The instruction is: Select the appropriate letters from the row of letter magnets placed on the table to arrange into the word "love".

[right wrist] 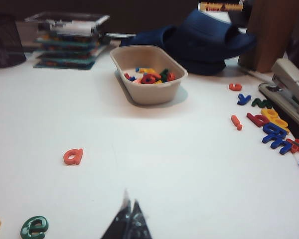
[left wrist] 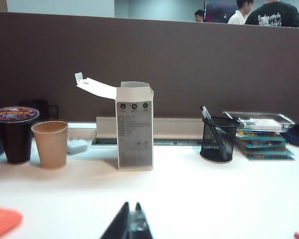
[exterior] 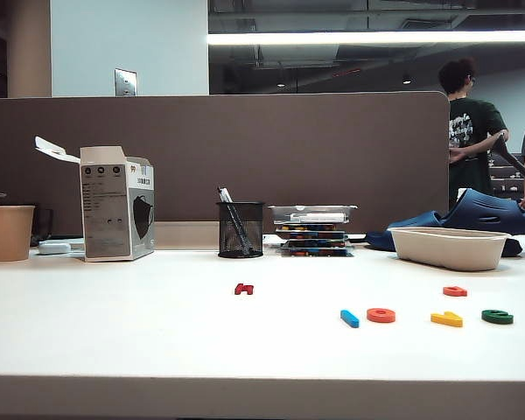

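On the white table (exterior: 114, 332) four letter magnets lie in a row near the front right: a blue bar (exterior: 349, 318), an orange ring (exterior: 381, 315), a yellow angled piece (exterior: 447, 319) and a dark green "e" (exterior: 497, 317). Behind the row lies a red-orange "a" (exterior: 455, 290), and a dark red letter (exterior: 243, 289) sits alone mid-table. Neither arm shows in the exterior view. My left gripper (left wrist: 131, 206) is shut and empty above bare table. My right gripper (right wrist: 129, 199) is also shut and empty, with the green "e" (right wrist: 35, 227) and the "a" (right wrist: 73, 156) off to one side.
A beige tray (exterior: 449, 248) of spare letters (right wrist: 148, 76) stands at the back right, with more loose letters (right wrist: 269, 122) and a stapler (right wrist: 289, 92) beyond it. Along the back are a mesh pen cup (exterior: 241, 229), stacked cases (exterior: 313, 229), an open carton (exterior: 116, 203) and a paper cup (exterior: 10, 232).
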{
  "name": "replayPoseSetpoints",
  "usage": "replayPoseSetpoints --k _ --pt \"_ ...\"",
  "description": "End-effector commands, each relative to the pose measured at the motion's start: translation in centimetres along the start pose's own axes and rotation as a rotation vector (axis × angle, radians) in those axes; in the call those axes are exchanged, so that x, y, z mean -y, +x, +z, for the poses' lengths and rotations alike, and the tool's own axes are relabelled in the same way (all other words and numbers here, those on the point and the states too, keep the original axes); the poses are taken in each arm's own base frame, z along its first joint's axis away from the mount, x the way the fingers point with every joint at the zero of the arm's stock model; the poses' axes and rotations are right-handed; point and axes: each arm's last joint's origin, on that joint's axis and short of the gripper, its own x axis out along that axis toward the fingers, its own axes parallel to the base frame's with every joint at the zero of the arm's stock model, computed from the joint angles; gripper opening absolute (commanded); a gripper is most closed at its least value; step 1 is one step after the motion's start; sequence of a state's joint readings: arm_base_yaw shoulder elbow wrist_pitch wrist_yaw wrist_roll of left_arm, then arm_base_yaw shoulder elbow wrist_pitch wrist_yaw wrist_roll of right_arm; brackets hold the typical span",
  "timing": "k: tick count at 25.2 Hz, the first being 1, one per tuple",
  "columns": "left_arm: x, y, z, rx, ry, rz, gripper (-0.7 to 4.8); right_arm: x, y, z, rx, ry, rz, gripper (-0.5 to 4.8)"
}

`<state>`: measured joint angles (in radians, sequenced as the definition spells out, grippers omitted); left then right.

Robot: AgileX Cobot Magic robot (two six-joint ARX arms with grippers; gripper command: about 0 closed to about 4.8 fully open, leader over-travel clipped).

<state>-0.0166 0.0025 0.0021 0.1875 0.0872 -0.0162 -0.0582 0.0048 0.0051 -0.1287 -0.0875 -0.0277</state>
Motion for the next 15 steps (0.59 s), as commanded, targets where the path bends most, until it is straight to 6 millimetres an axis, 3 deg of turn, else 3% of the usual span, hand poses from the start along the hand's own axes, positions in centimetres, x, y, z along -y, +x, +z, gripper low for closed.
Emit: replayPoseSetpoints --k 1,15 --pt "0.01 -0.01 0.31 0.018 0.010 -0.003 -0.05 0.03 0.01 0.06 0.022 -0.010 -0.011 -0.05" --pt "0.02 -0.01 0.17 0.004 -0.010 -0.006 -0.05 0.03 0.01 0.06 0.022 -0.009 -0.011 0.00"
